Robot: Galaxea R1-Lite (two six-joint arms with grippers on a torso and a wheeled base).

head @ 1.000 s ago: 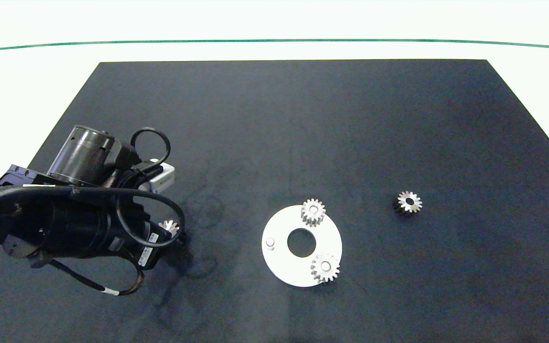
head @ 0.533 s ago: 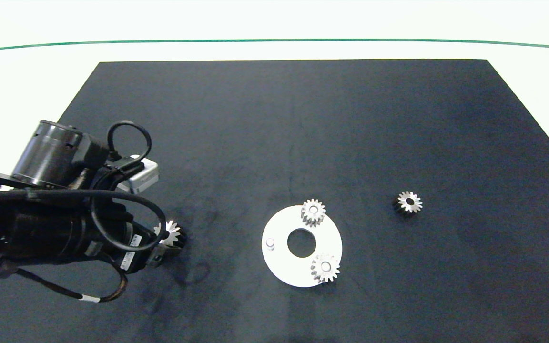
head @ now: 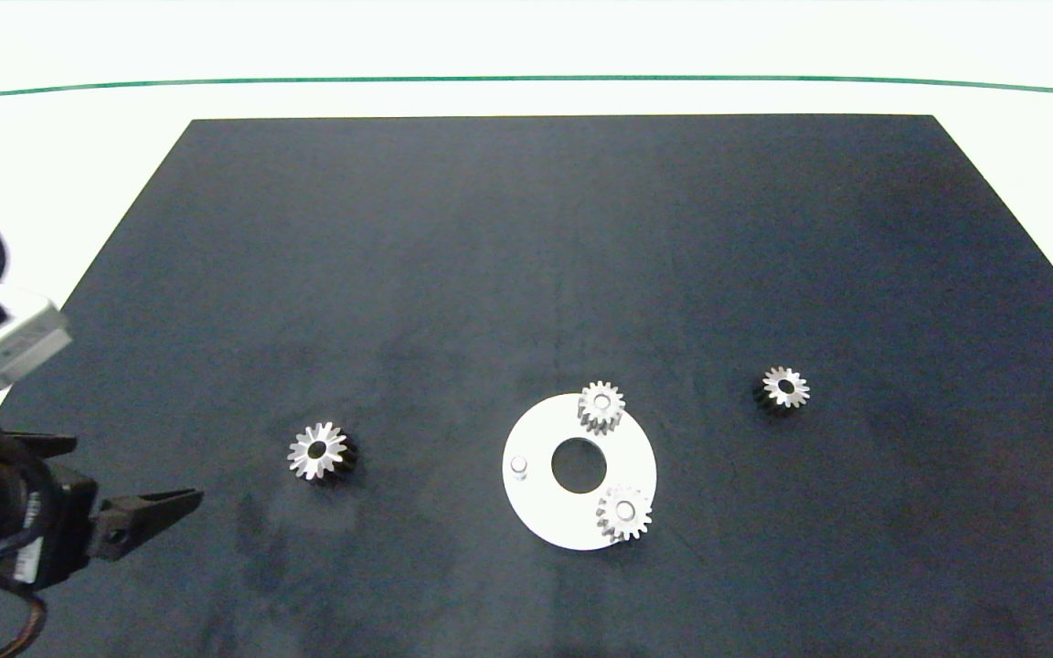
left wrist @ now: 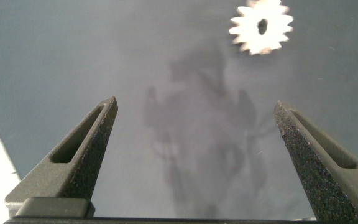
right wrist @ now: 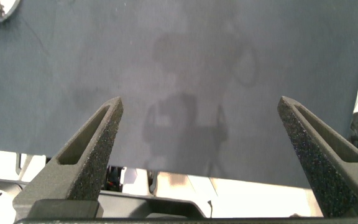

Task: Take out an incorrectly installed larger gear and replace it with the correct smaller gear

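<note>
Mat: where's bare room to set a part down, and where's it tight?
The far half of the black mat is bare, as is the stretch between the larger gear and the white disc. Tight: the disc itself, with two gears and a peg. The smaller gear lies alone to its right.

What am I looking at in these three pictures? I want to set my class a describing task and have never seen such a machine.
It is a two-armed robot working at a table covered by a dark mat. One picture looks down from above; the other two come from cameras on each wrist, so two grey fingers rise at their bottom edge.

On the mat lies a white disc carrying two small gears and one bare peg. A third small gear, the smaller gear, lies loose to its right. The larger gear, with long pointed teeth, lies loose to its left.

The left gripper is open at the left edge, holding nothing. The right gripper is also open and empty, out of the overhead view.
</note>
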